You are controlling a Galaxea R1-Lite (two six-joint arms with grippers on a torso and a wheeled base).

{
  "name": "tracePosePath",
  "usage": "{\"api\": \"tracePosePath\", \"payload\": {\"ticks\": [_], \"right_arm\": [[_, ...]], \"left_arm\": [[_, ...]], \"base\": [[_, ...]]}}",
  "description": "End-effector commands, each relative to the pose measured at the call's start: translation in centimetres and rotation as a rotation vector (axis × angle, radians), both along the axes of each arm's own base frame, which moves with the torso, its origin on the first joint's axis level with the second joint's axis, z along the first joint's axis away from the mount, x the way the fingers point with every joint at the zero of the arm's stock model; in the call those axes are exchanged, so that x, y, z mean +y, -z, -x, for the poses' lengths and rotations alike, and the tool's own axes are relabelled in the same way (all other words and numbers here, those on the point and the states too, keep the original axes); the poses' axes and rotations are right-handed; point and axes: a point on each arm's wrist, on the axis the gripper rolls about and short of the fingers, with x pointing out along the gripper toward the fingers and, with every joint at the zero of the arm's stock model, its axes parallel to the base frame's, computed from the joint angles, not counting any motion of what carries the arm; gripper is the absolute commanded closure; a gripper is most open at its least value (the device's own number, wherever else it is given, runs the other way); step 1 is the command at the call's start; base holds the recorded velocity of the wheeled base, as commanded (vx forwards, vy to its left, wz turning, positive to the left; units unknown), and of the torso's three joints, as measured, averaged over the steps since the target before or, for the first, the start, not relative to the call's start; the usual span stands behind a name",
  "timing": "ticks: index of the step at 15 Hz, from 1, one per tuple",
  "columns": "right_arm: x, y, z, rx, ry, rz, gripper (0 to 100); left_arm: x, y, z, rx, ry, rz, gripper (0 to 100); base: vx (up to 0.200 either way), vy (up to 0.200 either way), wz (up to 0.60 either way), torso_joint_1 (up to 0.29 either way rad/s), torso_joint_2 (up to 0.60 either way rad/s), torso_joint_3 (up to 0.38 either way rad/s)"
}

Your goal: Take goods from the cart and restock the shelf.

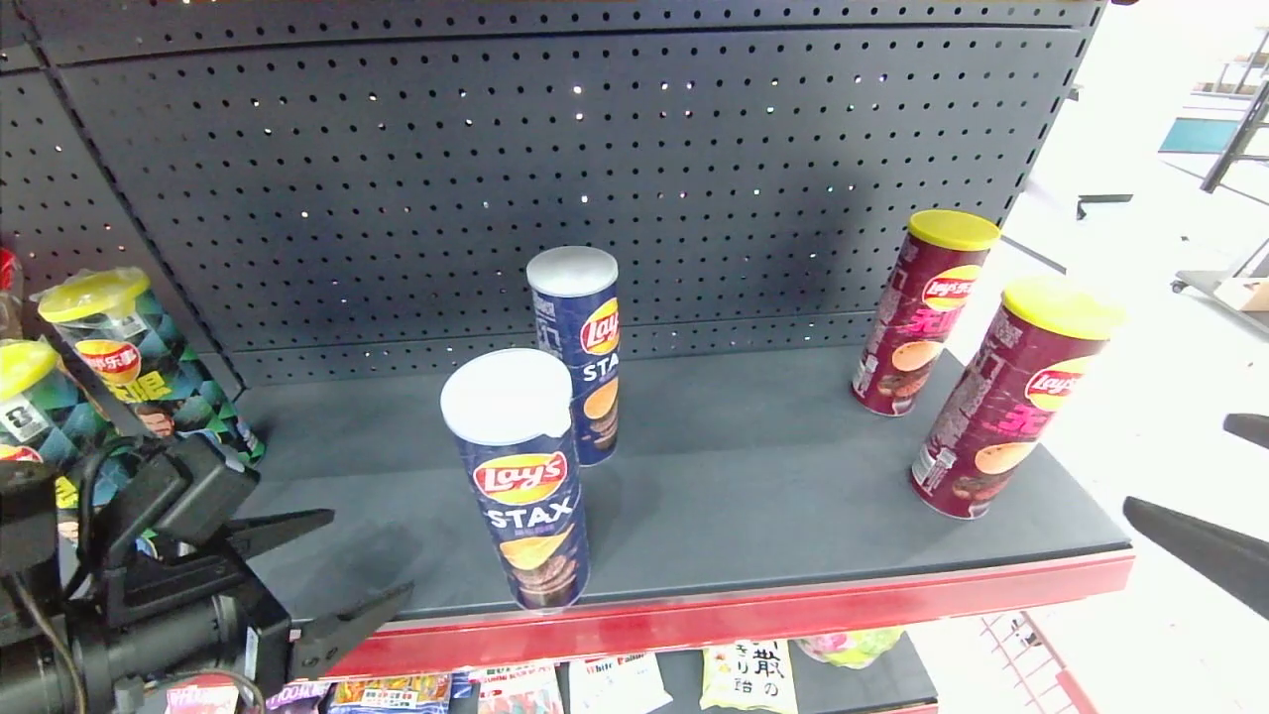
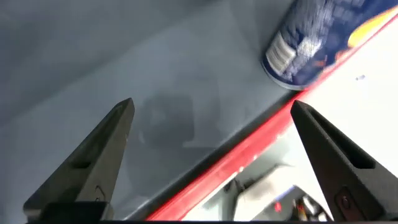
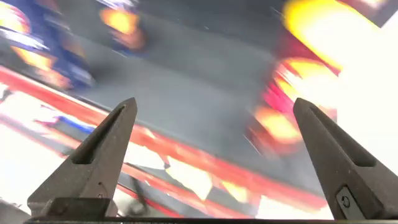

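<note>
Shelf [image 1: 753, 476] is carrying four upright chip cans, sorted by type. The front blue can [image 1: 520, 476] is standing right at the red front rail [image 1: 744, 610], and the rear blue can [image 1: 580, 352] is sitting just behind it, close to the pegboard back [image 1: 496, 178]. The front maroon can [image 1: 1001, 407] and the rear maroon can [image 1: 922, 312] are forming a second file near the shelf's right end, well apart from the blue pair. My read is that this is a front-to-back file per flavour with labels facing out, so the bare deck between the files is waiting for more stock. Left gripper [image 1: 372, 553] is hovering off the shelf's front left corner with its jaws spread wide and nothing between them. Its wrist view is looking across the rail toward the front blue can's base. Right gripper [image 1: 1178, 464] is hanging off the right end, beside the front maroon can, also spread wide and carrying nothing. With both grippers empty, I'm judging this as a gap between placements, with a fetch from the cart likely next. One risk is that the front blue can is sitting at the lip, so any left-arm swing near it could be tipping it off. Green-patterned cans [image 1: 129, 357] are filling the next bay to the left, and packets [image 1: 615, 684] are lying on the tier below.
</note>
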Motion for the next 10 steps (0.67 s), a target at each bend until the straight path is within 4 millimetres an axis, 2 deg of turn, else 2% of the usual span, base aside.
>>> {"api": "tracePosePath", "payload": {"ticks": [1, 3, 6, 10], "right_arm": [[-4.3, 1.6, 5.0, -0.03, 0.308, -0.079, 0], [-4.7, 2.5, 5.9, -0.032, 0.37, -0.132, 0], [-5.0, 4.1, 6.8, -0.04, 0.374, -0.134, 0], [-4.9, 4.6, 6.7, -0.026, 0.374, -0.127, 0]], "left_arm": [[-0.6, 1.5, -1.5, 0.063, 0.039, -0.057, 0], [-0.9, 1.5, -2.8, 0.053, 0.056, -0.087, 0], [-1.2, 1.5, -4.0, 0.057, 0.026, -0.111, 0], [-2.3, 1.9, -4.4, 0.08, 0.067, -0.112, 0]], "base": [[0.0, 0.0, 0.0, 0.0, 0.0, 0.0], [0.0, 0.0, 0.0, 0.0, 0.0, 0.0], [0.0, 0.0, 0.0, 0.0, 0.0, 0.0], [0.0, 0.0, 0.0, 0.0, 0.0, 0.0]]}}
